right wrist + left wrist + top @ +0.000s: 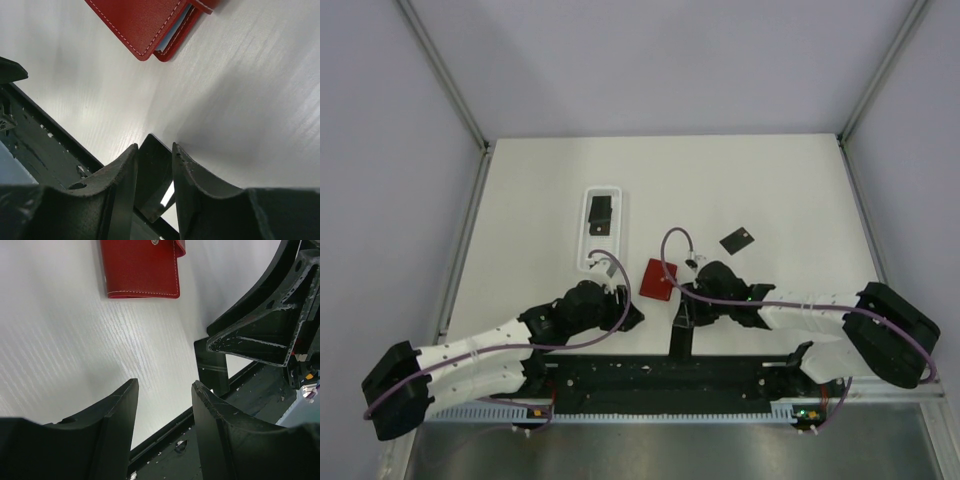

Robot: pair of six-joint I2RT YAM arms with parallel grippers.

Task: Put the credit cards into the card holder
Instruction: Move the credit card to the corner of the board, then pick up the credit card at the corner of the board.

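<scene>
The card holder (658, 279) is a red wallet lying flat on the white table between my two grippers. In the right wrist view the card holder (150, 22) gapes a little, showing its pale blue inside. My right gripper (685, 312) is opening around a black credit card (155, 175), which stands on edge between the fingers near the table's front edge. Another credit card (738, 240) lies loose further back on the right. One more credit card (601, 212) sits in the white tray. My left gripper (164, 385) is open and empty, just short of the card holder (142, 267).
A white oblong tray (586, 235) stands left of the wallet. The black mounting rail (650, 380) runs along the near table edge, right under both grippers. Aluminium frame posts (445, 75) rise at the back corners.
</scene>
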